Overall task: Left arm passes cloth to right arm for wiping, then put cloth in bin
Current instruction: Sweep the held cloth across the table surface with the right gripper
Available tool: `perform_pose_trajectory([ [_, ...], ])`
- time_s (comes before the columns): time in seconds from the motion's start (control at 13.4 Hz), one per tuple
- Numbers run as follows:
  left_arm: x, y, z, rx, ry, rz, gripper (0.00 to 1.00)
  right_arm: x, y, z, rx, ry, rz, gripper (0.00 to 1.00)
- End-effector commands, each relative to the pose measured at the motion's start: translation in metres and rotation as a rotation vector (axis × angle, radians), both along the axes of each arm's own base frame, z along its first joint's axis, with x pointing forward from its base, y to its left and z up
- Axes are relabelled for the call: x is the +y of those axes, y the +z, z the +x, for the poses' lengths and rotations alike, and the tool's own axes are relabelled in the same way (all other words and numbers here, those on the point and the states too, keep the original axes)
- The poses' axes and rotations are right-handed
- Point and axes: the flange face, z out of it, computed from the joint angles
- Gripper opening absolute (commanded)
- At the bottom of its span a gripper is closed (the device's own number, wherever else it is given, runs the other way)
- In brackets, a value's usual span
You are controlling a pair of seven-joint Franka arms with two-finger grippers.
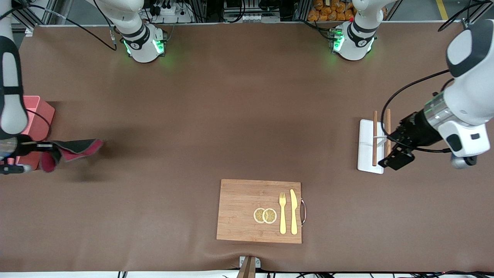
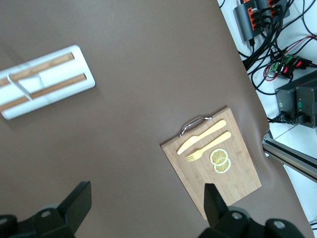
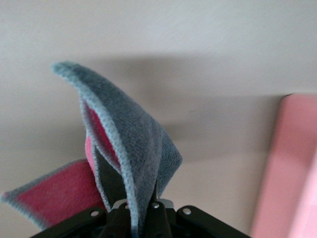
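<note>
R gripper w/ cloth

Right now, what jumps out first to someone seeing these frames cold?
The cloth, charcoal and crimson, hangs pinched in the right hand at the right arm's end of the table, just beside the pink bin. The left hand hangs open and empty over the white tray with two wooden sticks at the left arm's end. Nearest the front camera lies a wooden cutting board with fork, knife and lemon slices.
</note>
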Motion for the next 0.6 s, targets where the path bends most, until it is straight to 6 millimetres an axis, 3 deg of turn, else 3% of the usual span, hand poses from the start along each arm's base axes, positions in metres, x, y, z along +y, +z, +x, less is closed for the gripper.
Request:
perform_pose_trajectory([
  [0.0, 0.016, 0.004, -0.007, -0.007, -0.069, 0.020, 1.00, 0.007, 0.021, 0.009, 0.008, 0.077, -0.058, 0.00],
  [0.07, 0.031, 0.003, -0.006, -0.012, -0.084, 0.027, 1.00, 0.021, 0.010, 0.012, 0.021, 0.077, -0.048, 0.00],
  [0.3, 0.076, 0.005, -0.014, 0.026, -0.173, 0.064, 1.00, 0.109, -0.021, 0.019, 0.069, -0.068, 0.013, 0.00],
  [0.45, 0.095, 0.005, -0.023, 0.069, -0.258, 0.102, 1.00, 0.165, -0.035, 0.026, 0.063, -0.123, 0.088, 0.00],
  [0.52, 0.095, 0.003, -0.025, 0.086, -0.310, 0.123, 1.00, 0.199, -0.037, 0.028, 0.069, -0.171, 0.074, 0.00],
])
